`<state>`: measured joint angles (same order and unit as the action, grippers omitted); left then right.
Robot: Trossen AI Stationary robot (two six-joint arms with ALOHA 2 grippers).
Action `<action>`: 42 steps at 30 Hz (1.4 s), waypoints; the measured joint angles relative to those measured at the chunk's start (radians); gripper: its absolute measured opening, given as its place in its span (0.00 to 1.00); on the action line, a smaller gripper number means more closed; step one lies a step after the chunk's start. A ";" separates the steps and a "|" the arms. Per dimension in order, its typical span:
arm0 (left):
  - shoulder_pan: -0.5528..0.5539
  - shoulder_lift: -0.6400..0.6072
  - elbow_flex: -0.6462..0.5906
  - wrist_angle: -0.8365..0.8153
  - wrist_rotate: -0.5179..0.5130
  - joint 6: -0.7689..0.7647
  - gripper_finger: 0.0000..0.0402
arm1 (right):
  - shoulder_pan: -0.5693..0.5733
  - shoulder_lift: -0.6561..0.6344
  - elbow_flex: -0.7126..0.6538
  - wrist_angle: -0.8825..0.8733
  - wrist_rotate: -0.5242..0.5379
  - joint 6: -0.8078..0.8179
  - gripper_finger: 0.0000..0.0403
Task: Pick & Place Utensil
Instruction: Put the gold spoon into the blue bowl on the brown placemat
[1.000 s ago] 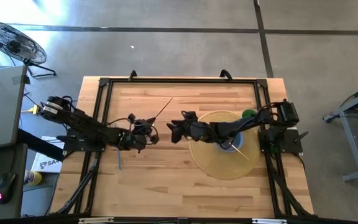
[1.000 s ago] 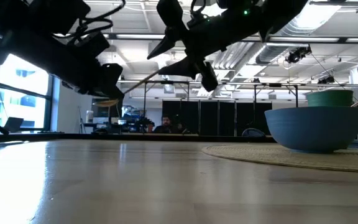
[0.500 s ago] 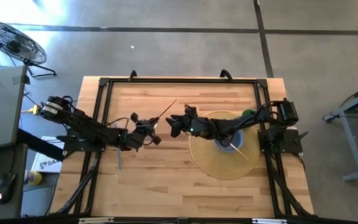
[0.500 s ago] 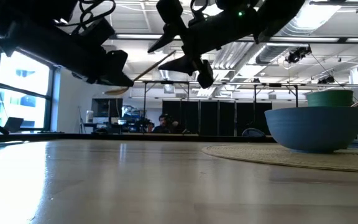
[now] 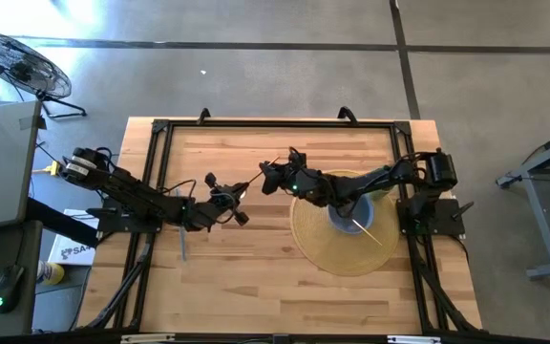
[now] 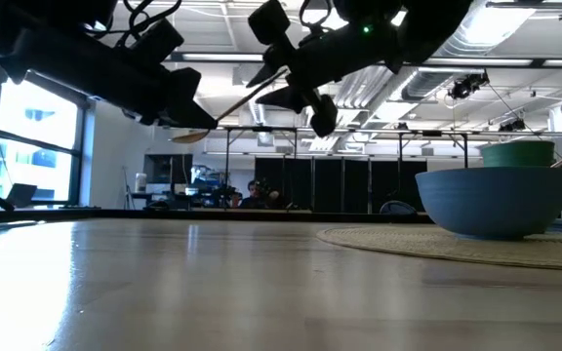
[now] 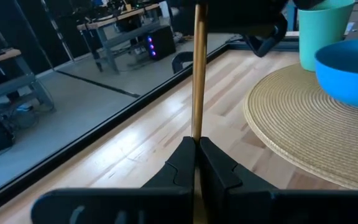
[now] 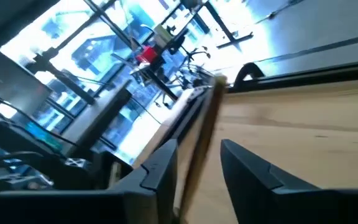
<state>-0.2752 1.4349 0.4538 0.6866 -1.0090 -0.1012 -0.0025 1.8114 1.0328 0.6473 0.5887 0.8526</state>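
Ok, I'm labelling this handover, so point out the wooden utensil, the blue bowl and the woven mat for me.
wooden utensil point(image 7: 197, 74), left wrist view, middle of its handle.
blue bowl point(image 6: 491, 200), low view, its outer wall.
woven mat point(image 5: 327, 250), high view, bare part near its front edge.

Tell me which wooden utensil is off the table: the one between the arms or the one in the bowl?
The wooden utensil between the arms: the left pincer grips it in mid-air. The other stick rests in the blue bowl.

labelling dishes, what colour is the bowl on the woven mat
Blue bowl; clearest in the left wrist view.
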 joint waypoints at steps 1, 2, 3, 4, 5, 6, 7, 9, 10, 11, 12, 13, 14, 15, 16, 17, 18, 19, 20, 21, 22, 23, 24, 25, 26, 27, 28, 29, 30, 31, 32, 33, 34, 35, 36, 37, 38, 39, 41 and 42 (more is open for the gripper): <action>0.000 0.000 0.000 0.000 0.000 0.000 0.00 | 0.000 0.000 0.000 0.008 -0.001 -0.007 0.27; 0.000 0.000 0.000 0.000 0.000 0.000 0.00 | 0.000 0.000 0.000 0.016 -0.001 -0.019 0.25; 0.000 0.000 0.000 0.000 0.000 0.000 0.00 | 0.000 0.000 0.000 0.022 -0.001 -0.024 0.24; 0.000 0.000 0.000 0.000 0.000 0.000 0.00 | 0.000 0.000 0.000 0.024 -0.002 -0.025 0.22; 0.000 0.000 0.000 0.000 -0.001 0.000 0.00 | 0.000 0.000 0.000 0.024 -0.004 -0.023 0.20; 0.000 0.000 0.000 0.000 -0.001 0.000 0.00 | 0.000 0.000 0.000 0.024 -0.004 -0.023 0.19; 0.000 0.000 0.000 0.000 -0.001 0.000 0.00 | 0.000 0.000 0.000 0.023 -0.005 -0.024 0.17; 0.000 0.000 0.000 0.000 -0.003 0.000 0.00 | 0.000 0.000 0.000 0.023 -0.009 -0.024 0.13; 0.000 0.000 0.000 0.001 -0.003 0.000 0.00 | 0.000 0.000 0.000 0.023 -0.013 -0.024 0.11; 0.000 0.000 0.000 0.001 -0.003 0.000 0.00 | 0.000 0.000 0.000 0.023 -0.016 -0.030 0.09; 0.000 0.000 0.000 0.000 -0.003 0.000 0.00 | 0.000 0.000 0.000 0.023 -0.018 -0.038 0.07; 0.000 0.000 0.000 0.000 0.000 0.000 0.00 | -0.001 0.000 0.000 0.026 -0.022 -0.046 0.05; 0.000 0.000 0.000 0.000 0.006 0.000 0.00 | -0.002 0.000 0.000 0.027 -0.023 -0.048 0.04; 0.000 0.000 0.000 0.000 0.010 -0.001 0.00 | -0.004 0.000 0.000 0.027 -0.028 -0.050 0.04; 0.000 0.000 0.000 -0.001 0.012 -0.002 0.01 | -0.006 0.000 0.000 0.027 -0.036 -0.051 0.04; 0.000 0.000 0.000 -0.002 0.014 -0.007 0.03 | -0.008 0.000 0.000 0.026 -0.042 -0.055 0.04; 0.000 0.000 0.000 -0.001 0.014 -0.008 0.04 | -0.009 0.000 0.000 0.026 -0.046 -0.062 0.04; 0.000 0.000 0.000 0.000 0.018 -0.010 0.06 | -0.010 0.000 0.000 0.026 -0.047 -0.065 0.05; -0.002 0.000 0.000 0.002 0.028 -0.011 0.09 | -0.009 0.000 0.000 0.020 -0.045 -0.069 0.06; -0.002 0.000 0.000 0.005 0.034 -0.012 0.11 | -0.009 0.000 0.000 0.013 -0.043 -0.070 0.07; -0.003 0.000 0.000 0.006 0.036 -0.012 0.14 | -0.010 0.001 0.000 0.009 -0.045 -0.071 0.07; -0.003 0.000 0.000 0.005 0.039 -0.012 0.17 | -0.010 0.001 -0.001 0.007 -0.044 -0.071 0.07; -0.003 0.000 0.000 0.003 0.047 -0.013 0.20 | -0.010 0.000 -0.001 0.007 -0.045 -0.071 0.06; -0.002 0.000 0.000 0.001 0.060 -0.021 0.23 | -0.010 0.000 -0.001 0.007 -0.047 -0.072 0.06; -0.002 0.000 0.000 -0.002 0.069 -0.033 0.26 | -0.011 0.000 -0.001 0.001 -0.058 -0.079 0.04; -0.006 -0.004 0.000 -0.013 0.089 -0.046 0.28 | -0.014 -0.002 -0.001 -0.007 -0.080 -0.091 0.04; -0.015 -0.016 0.000 -0.034 0.107 -0.063 0.31 | -0.018 -0.009 -0.001 -0.023 -0.110 -0.101 0.04; -0.029 -0.031 0.000 -0.058 0.115 -0.080 0.33 | -0.024 -0.021 -0.002 -0.045 -0.142 -0.115 0.04; -0.044 -0.048 0.000 -0.078 0.116 -0.091 0.35 | -0.030 -0.041 -0.002 -0.074 -0.178 -0.130 0.04; -0.064 -0.070 0.001 -0.112 0.112 -0.105 0.37 | -0.037 -0.067 -0.002 -0.115 -0.218 -0.147 0.04; -0.085 -0.093 0.000 -0.146 0.101 -0.112 0.38 | -0.044 -0.094 -0.002 -0.159 -0.247 -0.161 0.04; -0.109 -0.122 0.000 -0.183 0.084 -0.113 0.38 | -0.050 -0.125 -0.002 -0.214 -0.272 -0.173 0.05; -0.134 -0.152 0.000 -0.215 0.069 -0.113 0.39 | -0.055 -0.160 -0.002 -0.277 -0.303 -0.192 0.05; -0.157 -0.180 0.001 -0.241 0.052 -0.113 0.39 | -0.059 -0.193 -0.002 -0.329 -0.323 -0.216 0.06; -0.179 -0.209 0.001 -0.276 0.041 -0.113 0.39 | -0.063 -0.230 -0.002 -0.380 -0.345 -0.239 0.06; -0.197 -0.236 0.001 -0.313 0.029 -0.113 0.39 | -0.065 -0.269 -0.002 -0.426 -0.359 -0.256 0.06; -0.214 -0.260 0.000 -0.336 0.022 -0.113 0.39 | -0.068 -0.309 -0.001 -0.468 -0.376 -0.265 0.05; -0.226 -0.282 0.001 -0.358 0.015 -0.113 0.39 | -0.073 -0.349 0.000 -0.517 -0.393 -0.271 0.04; -0.244 -0.316 0.001 -0.387 -0.004 -0.114 0.39 | -0.086 -0.423 0.001 -0.632 -0.417 -0.271 0.04; -0.246 -0.328 0.001 -0.395 -0.007 -0.114 0.39 | -0.096 -0.458 0.001 -0.692 -0.430 -0.271 0.04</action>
<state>-0.5209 1.1072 0.4545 0.2916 -1.0165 -0.2150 -0.0983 1.3537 1.0336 -0.0448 0.1589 0.5821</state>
